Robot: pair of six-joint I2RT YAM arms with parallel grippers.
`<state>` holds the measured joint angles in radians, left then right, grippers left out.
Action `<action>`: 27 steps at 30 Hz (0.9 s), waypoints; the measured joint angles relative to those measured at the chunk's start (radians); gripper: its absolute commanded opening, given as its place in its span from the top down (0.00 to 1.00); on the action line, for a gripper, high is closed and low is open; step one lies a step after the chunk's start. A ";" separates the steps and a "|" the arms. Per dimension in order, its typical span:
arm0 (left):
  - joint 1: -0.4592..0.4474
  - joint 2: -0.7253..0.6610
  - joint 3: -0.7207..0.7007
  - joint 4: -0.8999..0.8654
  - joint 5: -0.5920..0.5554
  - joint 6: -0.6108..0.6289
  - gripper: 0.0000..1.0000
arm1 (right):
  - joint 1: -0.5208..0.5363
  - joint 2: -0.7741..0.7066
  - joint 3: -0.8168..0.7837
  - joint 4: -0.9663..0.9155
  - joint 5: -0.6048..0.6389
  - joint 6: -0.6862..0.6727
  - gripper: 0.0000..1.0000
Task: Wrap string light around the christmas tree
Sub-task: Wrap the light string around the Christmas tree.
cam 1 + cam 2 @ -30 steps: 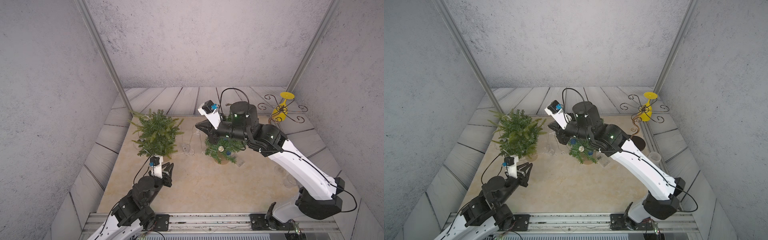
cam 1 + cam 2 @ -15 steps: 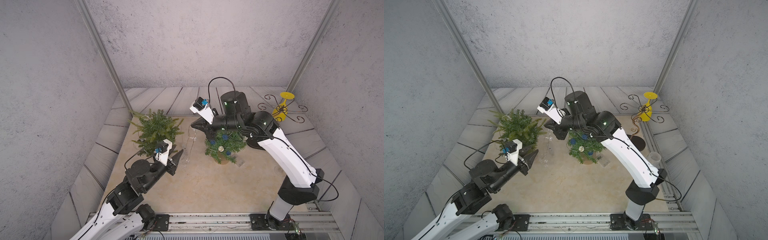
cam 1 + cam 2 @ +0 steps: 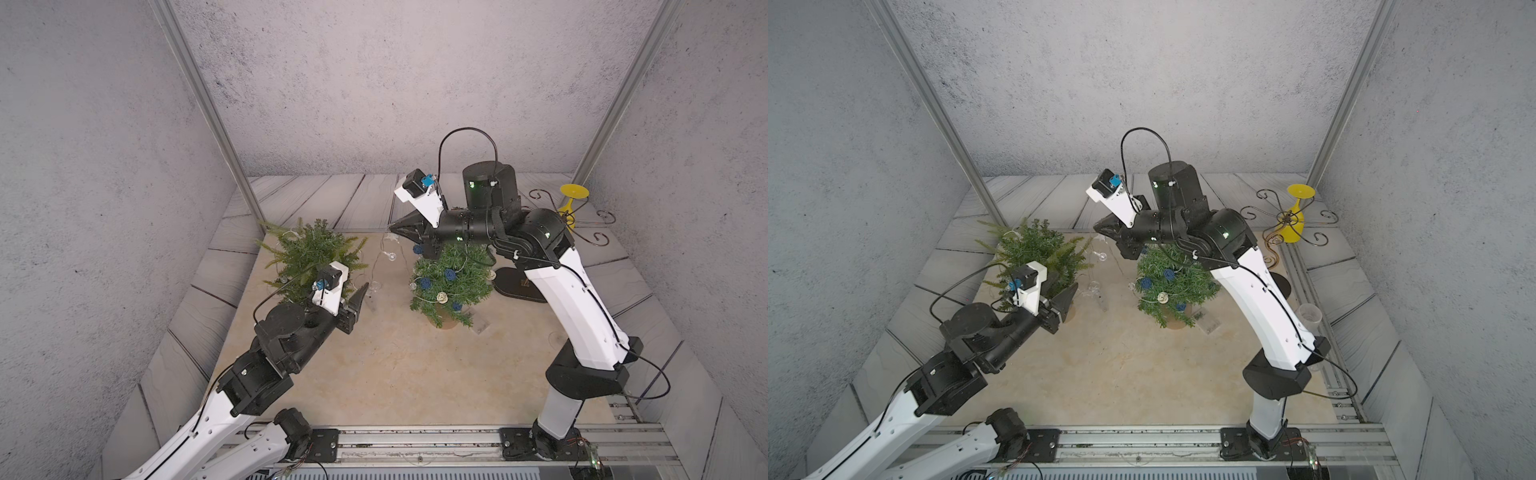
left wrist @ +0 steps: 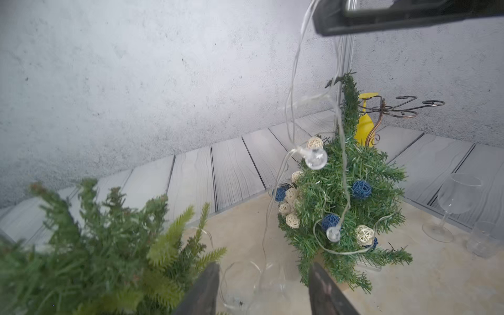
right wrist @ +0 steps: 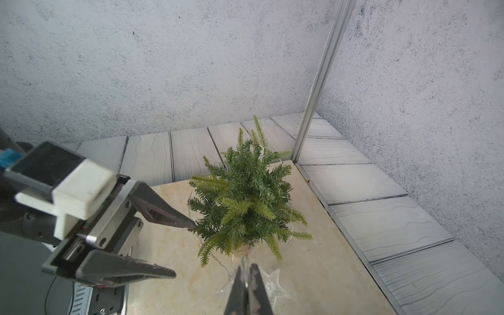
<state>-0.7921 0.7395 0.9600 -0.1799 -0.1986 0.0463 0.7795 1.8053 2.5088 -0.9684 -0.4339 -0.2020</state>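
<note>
As the left gripper (image 3: 354, 302) rises beside the plain green tree (image 3: 307, 253), its jaws have parted about halfway since a second ago. They hold nothing, just short of the dangling string light (image 3: 390, 257), so this is likely a handover. Rightward, the right gripper (image 3: 395, 227), pinched shut on the string, holds it above the christmas tree (image 3: 453, 272). The left wrist view shows wire already circling its lower branches.
</note>
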 measured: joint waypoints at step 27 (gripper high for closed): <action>0.254 0.457 0.549 -0.066 0.090 0.066 1.00 | -0.051 0.023 -0.185 0.101 -0.005 0.015 1.00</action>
<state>-0.5385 1.1965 1.5085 -0.2459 -0.1085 0.1127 0.7288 1.8286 2.3241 -0.8677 -0.4385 -0.1867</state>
